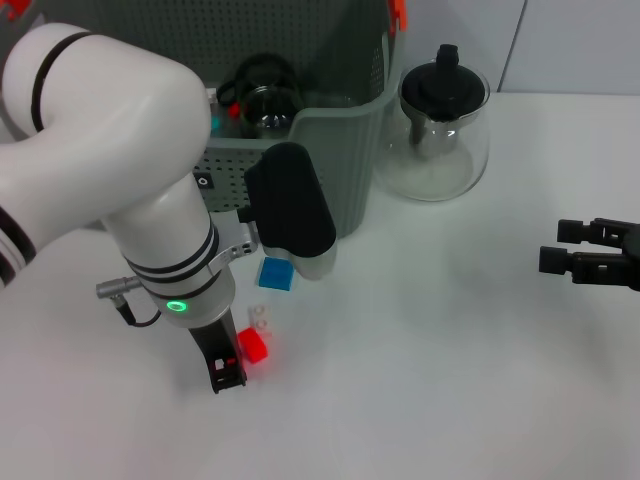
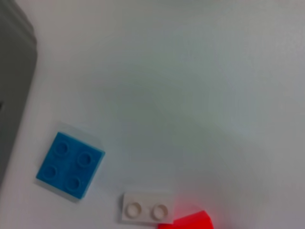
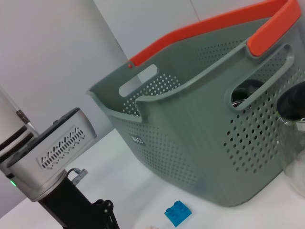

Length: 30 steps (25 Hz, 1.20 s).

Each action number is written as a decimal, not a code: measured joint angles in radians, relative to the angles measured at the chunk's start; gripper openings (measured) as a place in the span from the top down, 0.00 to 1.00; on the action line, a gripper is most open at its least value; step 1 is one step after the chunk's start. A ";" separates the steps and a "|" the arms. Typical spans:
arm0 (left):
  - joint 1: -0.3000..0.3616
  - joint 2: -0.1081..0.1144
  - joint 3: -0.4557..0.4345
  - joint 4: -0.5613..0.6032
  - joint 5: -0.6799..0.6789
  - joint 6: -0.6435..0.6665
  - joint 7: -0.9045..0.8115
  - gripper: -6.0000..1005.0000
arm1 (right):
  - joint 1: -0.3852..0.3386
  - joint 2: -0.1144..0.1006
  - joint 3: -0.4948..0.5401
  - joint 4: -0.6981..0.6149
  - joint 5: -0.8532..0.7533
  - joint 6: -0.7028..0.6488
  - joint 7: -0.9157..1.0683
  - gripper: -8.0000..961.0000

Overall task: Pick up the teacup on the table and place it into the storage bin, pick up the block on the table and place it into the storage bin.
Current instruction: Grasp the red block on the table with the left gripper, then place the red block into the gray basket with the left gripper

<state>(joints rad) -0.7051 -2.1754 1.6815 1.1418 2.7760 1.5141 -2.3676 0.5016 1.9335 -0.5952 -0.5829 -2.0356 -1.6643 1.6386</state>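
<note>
The grey-green storage bin [image 1: 330, 150] stands at the back of the white table [image 1: 450, 380]; it also shows in the right wrist view [image 3: 190, 138]. A dark-rimmed glass teacup [image 1: 265, 98] lies inside the bin. A red block [image 1: 254, 345], a white block [image 1: 261, 318] and a blue block [image 1: 275, 273] lie on the table in front of the bin. My left gripper [image 1: 228, 370] is low over the table, right beside the red block. The left wrist view shows the blue block [image 2: 70, 165], the white block [image 2: 146, 208] and the red block [image 2: 187, 221]. My right gripper [image 1: 560, 245] is open and empty at the right.
A glass teapot [image 1: 443, 130] with a black lid stands right of the bin. The bin has orange handles [image 3: 271, 31] on its rim. The blue block [image 3: 177, 213] lies close to the bin's front wall.
</note>
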 joint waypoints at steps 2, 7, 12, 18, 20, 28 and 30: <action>0.000 -0.001 0.000 0.009 0.000 0.002 -0.004 0.77 | 0.000 0.000 0.000 0.000 0.000 0.000 0.000 0.02; 0.009 -0.001 -0.013 0.058 0.012 0.040 -0.038 0.81 | 0.000 -0.001 0.000 -0.002 0.001 -0.001 0.000 0.02; 0.075 -0.002 -0.195 0.259 -0.025 0.202 -0.067 0.81 | -0.001 -0.003 0.000 -0.002 0.002 -0.003 0.000 0.02; 0.086 0.013 -0.634 0.403 -0.394 0.319 -0.020 0.81 | -0.002 0.001 -0.001 0.001 0.002 -0.002 -0.001 0.02; 0.054 0.025 -0.763 0.377 -0.532 0.317 0.009 0.81 | -0.001 0.005 -0.002 0.001 0.001 -0.002 -0.002 0.02; -0.123 0.125 -0.826 0.085 -0.542 -0.074 0.011 0.81 | 0.009 0.012 -0.009 -0.003 0.001 -0.007 -0.003 0.02; -0.164 0.135 -0.814 0.008 -0.453 -0.165 -0.005 0.81 | 0.009 0.014 -0.009 -0.005 0.000 -0.011 -0.005 0.02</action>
<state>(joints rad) -0.8690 -2.0401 0.8673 1.1500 2.3234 1.3490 -2.3730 0.5104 1.9471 -0.6046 -0.5875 -2.0353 -1.6751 1.6340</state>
